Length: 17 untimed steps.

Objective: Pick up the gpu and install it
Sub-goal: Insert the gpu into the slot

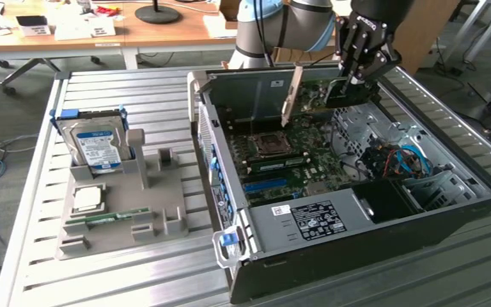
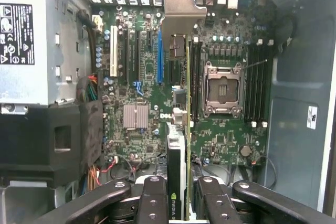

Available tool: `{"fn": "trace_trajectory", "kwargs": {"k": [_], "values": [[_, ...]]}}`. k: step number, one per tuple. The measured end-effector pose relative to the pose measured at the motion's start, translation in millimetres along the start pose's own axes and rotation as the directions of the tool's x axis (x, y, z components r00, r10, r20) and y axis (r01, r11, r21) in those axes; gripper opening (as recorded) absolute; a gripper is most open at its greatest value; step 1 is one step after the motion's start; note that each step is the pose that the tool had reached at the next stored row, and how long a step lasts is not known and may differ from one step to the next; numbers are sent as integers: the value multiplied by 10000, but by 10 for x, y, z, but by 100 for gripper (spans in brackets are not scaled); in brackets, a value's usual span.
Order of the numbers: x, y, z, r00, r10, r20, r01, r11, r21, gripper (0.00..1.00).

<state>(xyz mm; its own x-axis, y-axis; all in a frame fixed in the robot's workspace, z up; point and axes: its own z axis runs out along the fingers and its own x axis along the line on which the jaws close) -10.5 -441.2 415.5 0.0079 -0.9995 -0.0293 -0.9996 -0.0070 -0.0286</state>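
While the tool hangs over the open case, its jaws are part closed and clamp the gpu across its two flat faces. The card is held on edge above the motherboard, and from the exterior view it looks clear of it. In the wrist view the card runs edge-on away from the fingers, black cooler on one side and green board on the other. Its silver bracket is at the far end, towards the case's rear openings. It lies between the blue slot and the CPU socket, but I cannot tell which slot it lines up with. I judge the card to be light and stiff, so it should not sag though it is gripped near one end. A long card held that way could still pivot in the pads, all the more if the cooler's plastic face is slick. It is likely fragile at the bottom contact edge and at the small parts on the bare board. The flat faces near the top edge, away from contacts and bracket, look the safest hold. The hard drive stands well apart on the table, at the exterior view's left.
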Motion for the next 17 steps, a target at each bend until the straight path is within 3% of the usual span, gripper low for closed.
{"fn": "trace_trajectory", "kwargs": {"k": [12,17], "values": [[0,177,34,10000,-63,2,63,10000,-2,27],[0,192,38,10000,-72,2,72,10000,-2,27]]}}
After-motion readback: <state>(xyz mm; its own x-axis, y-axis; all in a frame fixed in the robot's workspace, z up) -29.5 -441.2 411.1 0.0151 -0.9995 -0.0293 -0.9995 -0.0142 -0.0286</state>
